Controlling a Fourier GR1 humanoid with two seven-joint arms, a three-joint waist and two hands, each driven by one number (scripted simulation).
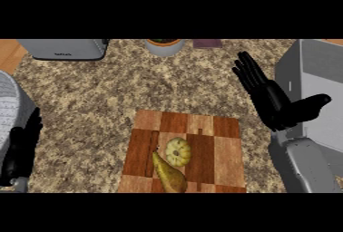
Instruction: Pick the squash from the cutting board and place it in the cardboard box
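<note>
Two pieces of produce are lying on the checkered brown wooden cutting board (179,152): the pale yellow, ribbed round squash (178,152) I am after, and an olive-yellow pear-shaped fruit (171,176) touching its lower edge. I am seeing the squash sitting untouched near the board's middle, so the pick is not yet done. My black right hand (271,100) is hovering above the speckled granite counter (94,99), off the board's upper right, fingers straight and thumb spread, holding nothing; I judge that spread is readying it to come round the squash. Just behind it the grey-walled cardboard box (315,77) is standing at the right edge, near enough for a short carry. My left hand (19,152) is resting at the left edge, relaxed and idle. I am minding the fruit: closing on the squash could nudge it.
</note>
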